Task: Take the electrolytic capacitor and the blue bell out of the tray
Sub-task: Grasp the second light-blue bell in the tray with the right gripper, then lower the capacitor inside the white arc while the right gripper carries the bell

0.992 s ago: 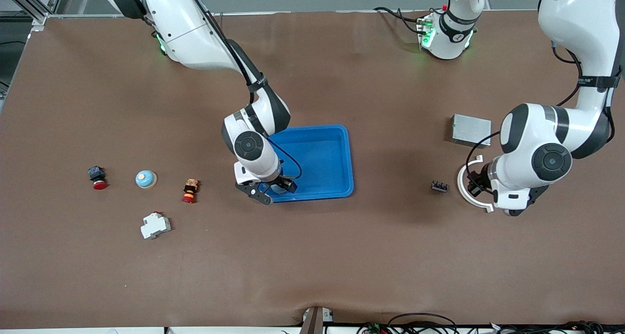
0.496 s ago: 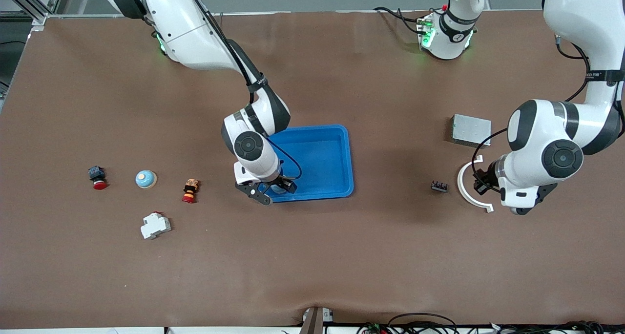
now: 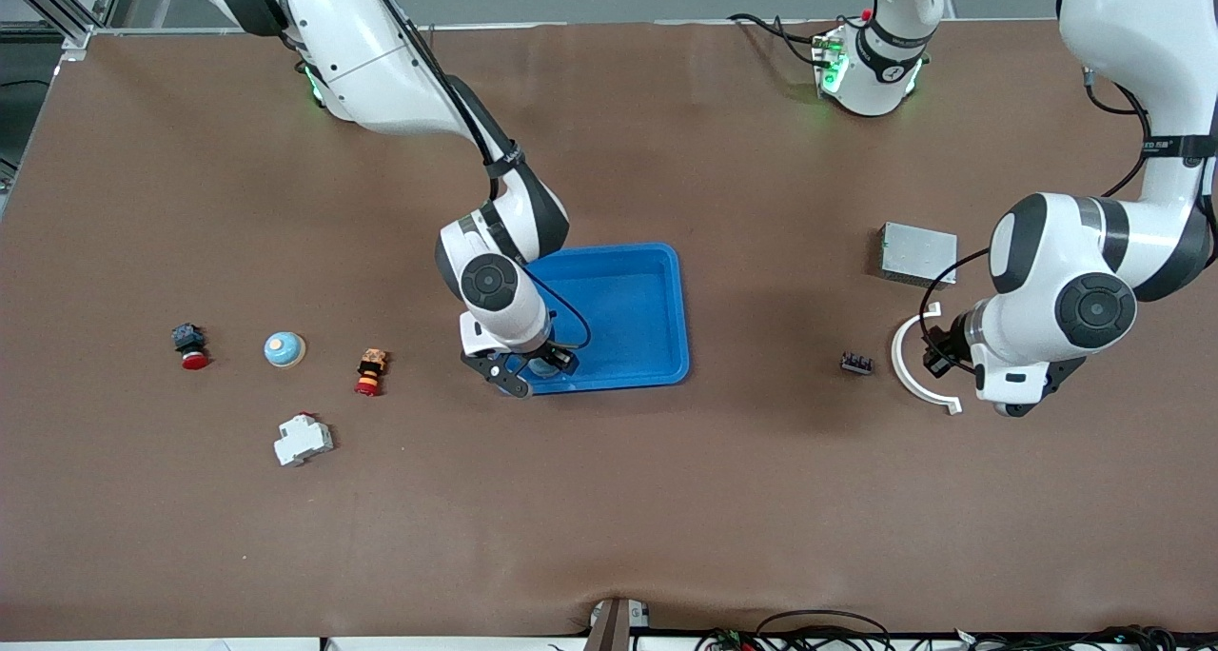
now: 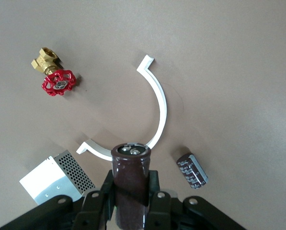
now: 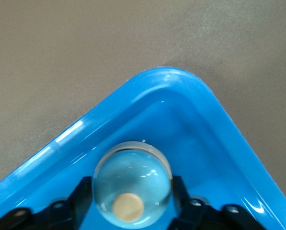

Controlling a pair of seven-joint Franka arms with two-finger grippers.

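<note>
My right gripper (image 3: 526, 370) is low in the corner of the blue tray (image 3: 632, 316) nearest the front camera and the right arm's end. It is closing on a pale blue bell (image 5: 131, 184) with a tan button, and the bell sits just inside the tray rim (image 5: 147, 96). My left gripper (image 3: 937, 358) hangs over the white curved strip (image 3: 904, 370), shut on an upright dark brown capacitor (image 4: 131, 163). A second capacitor (image 4: 191, 170) lies on the table beside the strip (image 4: 158, 108).
A second bell (image 3: 284, 348), two red push buttons (image 3: 190, 345) (image 3: 370, 371) and a white breaker (image 3: 303, 439) lie toward the right arm's end. A metal box (image 3: 918, 253) lies near the left gripper. The left wrist view shows a red-handled brass valve (image 4: 54, 76).
My left arm has shifted toward its own end of the table with the capacitor, uncovering more of the white strip. My right gripper has barely moved in the tray corner.
</note>
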